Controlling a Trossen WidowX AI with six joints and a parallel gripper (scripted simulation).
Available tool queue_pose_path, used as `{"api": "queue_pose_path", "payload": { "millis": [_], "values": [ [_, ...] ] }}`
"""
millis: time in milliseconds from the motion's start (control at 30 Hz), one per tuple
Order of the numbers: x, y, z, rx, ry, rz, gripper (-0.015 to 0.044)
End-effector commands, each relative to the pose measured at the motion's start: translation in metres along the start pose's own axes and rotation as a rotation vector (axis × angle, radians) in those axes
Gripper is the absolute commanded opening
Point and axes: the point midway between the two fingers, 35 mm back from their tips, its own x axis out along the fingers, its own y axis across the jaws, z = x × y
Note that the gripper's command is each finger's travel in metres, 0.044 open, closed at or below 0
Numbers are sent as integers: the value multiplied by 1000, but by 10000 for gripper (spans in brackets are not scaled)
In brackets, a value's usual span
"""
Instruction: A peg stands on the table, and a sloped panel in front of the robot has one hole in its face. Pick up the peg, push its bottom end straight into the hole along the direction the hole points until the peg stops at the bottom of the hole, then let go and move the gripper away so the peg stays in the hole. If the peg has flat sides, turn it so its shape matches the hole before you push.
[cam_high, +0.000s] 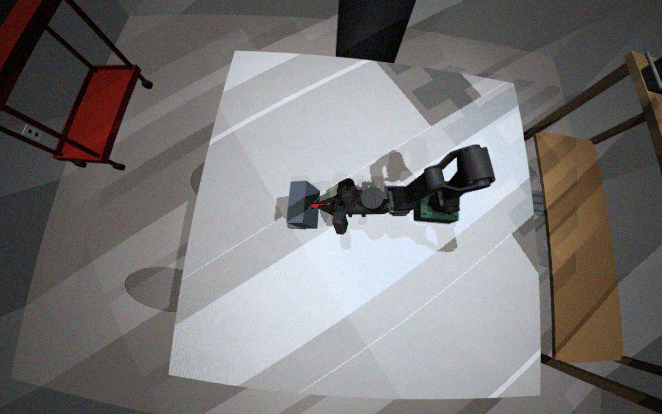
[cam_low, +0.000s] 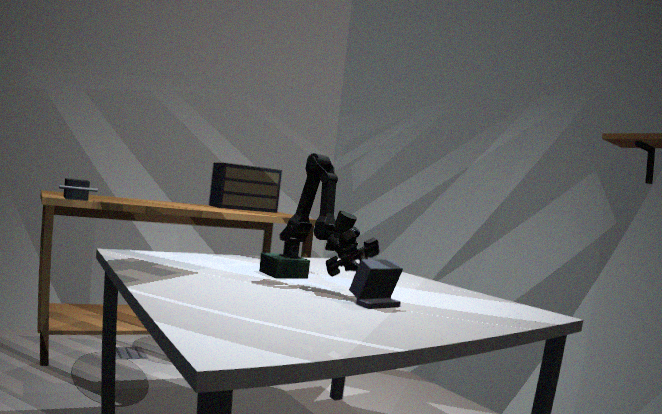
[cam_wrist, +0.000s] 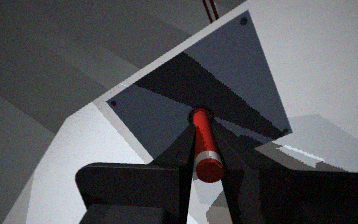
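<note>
The blue-grey sloped panel (cam_high: 300, 207) (cam_low: 375, 281) (cam_wrist: 235, 60) stands in front of the arm. Its hole (cam_wrist: 191, 116) shows as a dark round rim in the wrist view. The red round peg (cam_high: 316, 205) (cam_wrist: 203, 135) has a pale band near its near end. My gripper (cam_high: 324, 205) (cam_wrist: 203, 129) is shut on the peg, which slants toward the panel face. The peg's far end is at the hole, with the dark rim around it; how deep it sits cannot be told. In the exterior view the panel block hides the fingertips and peg.
The arm's green base (cam_high: 434, 216) (cam_low: 285, 266) stands behind the gripper on the white table (cam_high: 280, 325) (cam_low: 240, 320). The panel rests on a low dark foot (cam_low: 378, 303). A wooden bench (cam_high: 580, 250) (cam_low: 165, 207) and a red cart (cam_high: 102, 112) stand away from the table.
</note>
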Motion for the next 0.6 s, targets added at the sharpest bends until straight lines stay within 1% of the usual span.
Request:
{"api": "queue_pose_path", "payload": {
  "millis": [0,567],
  "values": [
    [2,1,0,-4,0,4,0],
    [8,2,2,-4,-1,5,0]
  ]
}}
